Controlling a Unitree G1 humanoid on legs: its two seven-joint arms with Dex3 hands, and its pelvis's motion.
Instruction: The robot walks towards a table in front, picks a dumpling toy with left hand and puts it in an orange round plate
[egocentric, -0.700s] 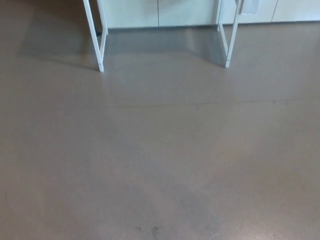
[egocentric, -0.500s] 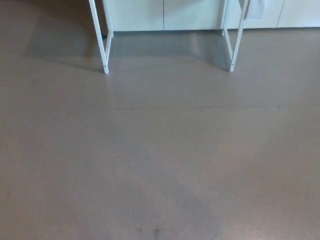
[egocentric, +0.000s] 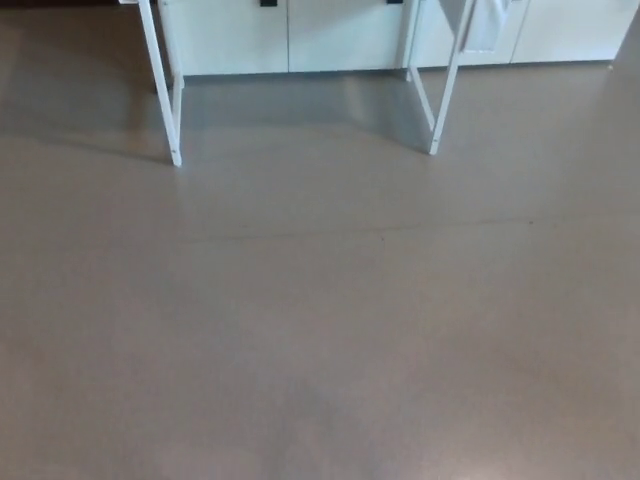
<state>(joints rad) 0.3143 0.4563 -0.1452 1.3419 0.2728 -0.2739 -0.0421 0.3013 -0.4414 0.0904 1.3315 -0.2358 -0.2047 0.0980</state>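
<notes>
White table legs (egocentric: 172, 110) stand straight ahead across bare floor (egocentric: 320, 330), cabinets (egocentric: 340, 35) behind; the tabletop, dumpling and plate lie above the frame, and neither hand shows, so their state is unknowable.

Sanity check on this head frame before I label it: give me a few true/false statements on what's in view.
1. White table legs stand on the floor at the top of the picture. True.
2. The left hand is holding the dumpling. False: neither hand nor any dumpling shows.
3. White cabinets run behind the legs. True.
4. The orange plate sits on the floor in the middle. False: no plate is in view; there is only bare floor there.
5. The tabletop is in view. False: only the legs show; the top is cut off above the picture.
</notes>
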